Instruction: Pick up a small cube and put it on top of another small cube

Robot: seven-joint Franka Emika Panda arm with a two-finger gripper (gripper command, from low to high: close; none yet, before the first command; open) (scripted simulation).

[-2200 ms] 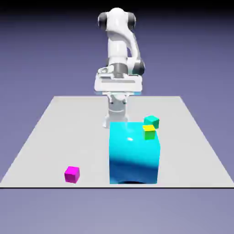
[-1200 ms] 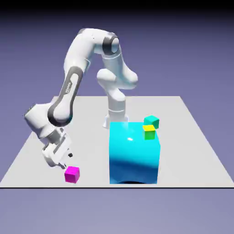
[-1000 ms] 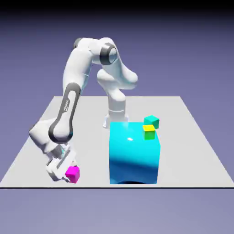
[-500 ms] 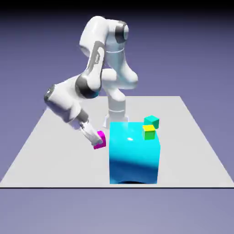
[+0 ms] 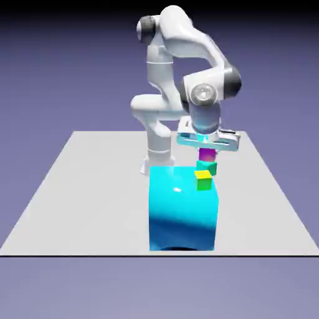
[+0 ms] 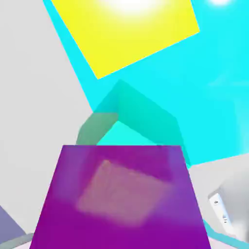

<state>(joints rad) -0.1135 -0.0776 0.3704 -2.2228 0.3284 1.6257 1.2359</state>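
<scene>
Magenta cube [image 5: 207, 154], exterior view: directly above the teal-green cube [image 5: 206, 168], their faces meeting in this view; any slight gap cannot be made out.
Gripper [image 5: 207, 148], exterior view: over the magenta cube, pointing down; fingers largely hidden.
Cyan block [image 5: 182, 209], exterior view: large, glossy, on the grey table [image 5: 93, 199], nearer the camera than the teal-green cube and crowding it.
Yellow-topped cube [image 5: 203, 180], exterior view: green front, at the block's upper right, just below the teal-green cube in frame.
Magenta cube, hand view: large at bottom middle, between the finger tips, partly covering the teal-green cube.
Grip, hand view: cannot tell whether clamped or released.
Obstacles, hand view: yellow top and cyan surface close beyond the teal-green cube.
Markings, hand view: tiny dark marks on a white part [image 6: 220, 209], lower right; illegible.
</scene>
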